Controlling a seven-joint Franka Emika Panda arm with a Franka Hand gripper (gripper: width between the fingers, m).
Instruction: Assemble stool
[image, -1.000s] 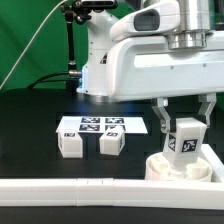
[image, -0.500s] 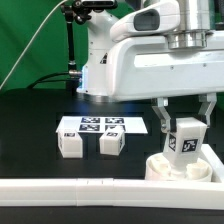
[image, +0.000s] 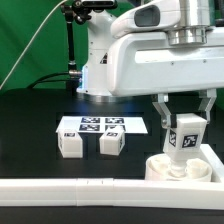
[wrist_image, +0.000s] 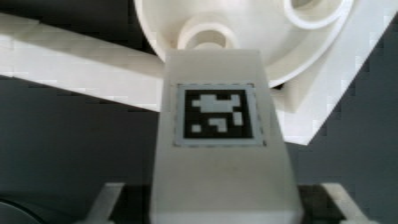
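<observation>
My gripper (image: 185, 128) is pinching a stool leg (image: 186, 140), one finger on each side, and holds it upright directly above the seat disc (image: 165, 168). From the exterior view I cannot tell whether the leg's lower end touches the seat or hangs just clear of it. In the wrist view the held leg (wrist_image: 217, 110) fills the middle with its tag facing the camera. Beyond it the seat (wrist_image: 311, 60) shows a round socket (wrist_image: 206, 38) right at the leg's far end.

Room around the seat is tight on two sides, in the corner of the rails. The long white rail (image: 90, 190) runs just beside the seat's camera-facing edge, and I cannot tell whether they touch. In the wrist view the rail (wrist_image: 63, 65) passes close by the seat's rim as well.

Away from the seat, toward the exterior view's left, there is open black table (image: 30, 130). The nearer loose leg (image: 112, 143) stands well apart from the seat, and the farther loose leg (image: 70, 146) stands just beside it, with a narrow gap between them. The marker board (image: 102, 125) lies flat just behind those two, farther from the rail than the seat is. Between the nearer loose leg and the seat's rim the table is bare.
</observation>
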